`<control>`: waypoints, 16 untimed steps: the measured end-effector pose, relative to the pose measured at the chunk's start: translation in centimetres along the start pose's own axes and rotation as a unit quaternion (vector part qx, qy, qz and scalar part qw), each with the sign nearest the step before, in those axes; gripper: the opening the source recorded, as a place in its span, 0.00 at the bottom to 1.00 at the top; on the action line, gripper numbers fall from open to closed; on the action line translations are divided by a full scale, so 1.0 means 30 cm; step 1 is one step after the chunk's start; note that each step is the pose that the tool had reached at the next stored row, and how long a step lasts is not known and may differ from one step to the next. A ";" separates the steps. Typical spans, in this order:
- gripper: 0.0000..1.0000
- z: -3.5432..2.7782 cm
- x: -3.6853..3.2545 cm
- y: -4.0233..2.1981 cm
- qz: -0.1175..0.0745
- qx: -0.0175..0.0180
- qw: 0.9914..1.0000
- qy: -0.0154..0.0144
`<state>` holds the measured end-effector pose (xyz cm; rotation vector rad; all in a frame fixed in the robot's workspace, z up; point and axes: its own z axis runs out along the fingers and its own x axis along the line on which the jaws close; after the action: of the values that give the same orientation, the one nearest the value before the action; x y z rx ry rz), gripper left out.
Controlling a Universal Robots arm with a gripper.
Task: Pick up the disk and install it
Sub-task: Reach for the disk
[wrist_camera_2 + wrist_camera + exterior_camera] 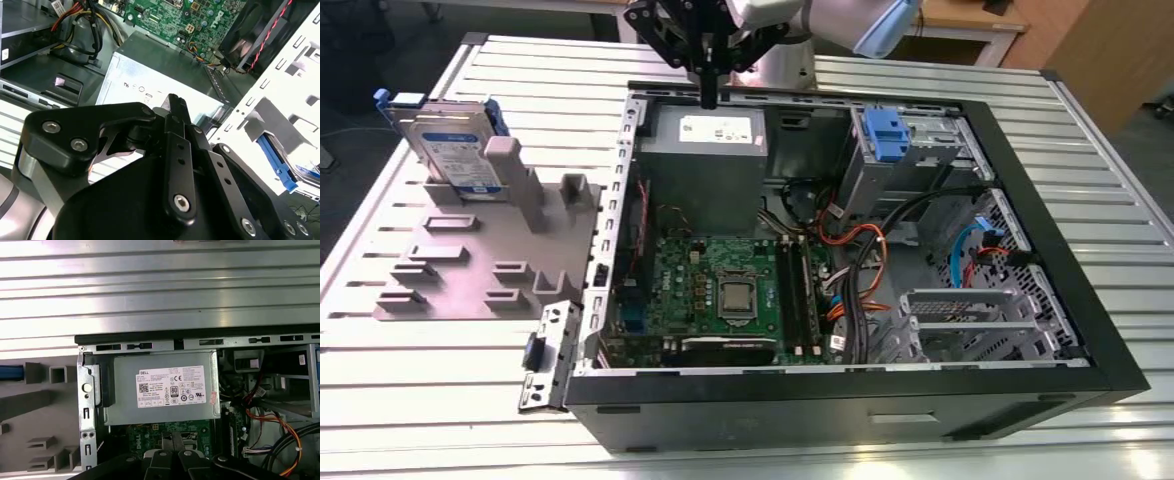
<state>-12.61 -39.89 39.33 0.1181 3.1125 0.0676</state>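
Hovering above the rear edge of the open computer case (854, 405), the claw (708, 98) has its fingers pressed together with nothing between them. Both wrist views agree. Directly below the claw is the grey power supply box (707, 150). The disk (454, 145) isn't picked up: it stands upright in the grey fixture (480, 260) outside the case, well apart from the claw toward the exterior view's left. The drive cage with the blue tab (886, 135) sits on the claw's other side, inside the case, with no drive visible in it. My read: task barely started, pick-up and install both undone.
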 end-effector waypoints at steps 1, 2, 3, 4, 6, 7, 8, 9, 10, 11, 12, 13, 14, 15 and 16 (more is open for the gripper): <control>0.11 0.000 0.001 0.000 0.000 0.000 1.000 0.000; 0.11 0.000 0.001 0.000 0.000 0.000 1.000 0.000; 0.11 0.000 0.001 0.000 0.000 0.000 1.000 0.000; 0.11 0.000 0.002 0.000 0.000 0.000 1.000 0.000; 0.11 0.000 0.003 0.000 0.000 0.000 1.000 0.000; 0.11 0.001 0.003 0.000 0.000 0.000 1.000 0.000; 0.11 0.001 0.003 0.000 0.000 0.000 1.000 0.000; 0.11 0.001 0.003 0.000 0.000 0.000 1.000 0.000; 0.11 0.001 0.003 0.000 0.000 0.000 1.000 0.000; 0.11 0.001 0.003 0.000 0.000 0.000 1.000 0.000; 0.11 0.001 0.003 0.000 0.000 0.000 1.000 0.000; 0.11 0.001 0.003 0.000 0.000 0.000 1.000 0.000; 0.11 0.001 0.004 0.000 0.000 0.000 1.000 0.000; 0.11 0.002 0.005 0.000 0.000 0.000 1.000 0.000; 0.11 0.002 0.006 -0.001 0.000 0.000 1.000 0.000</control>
<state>-12.79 -39.89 39.27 0.1180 3.1124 0.0680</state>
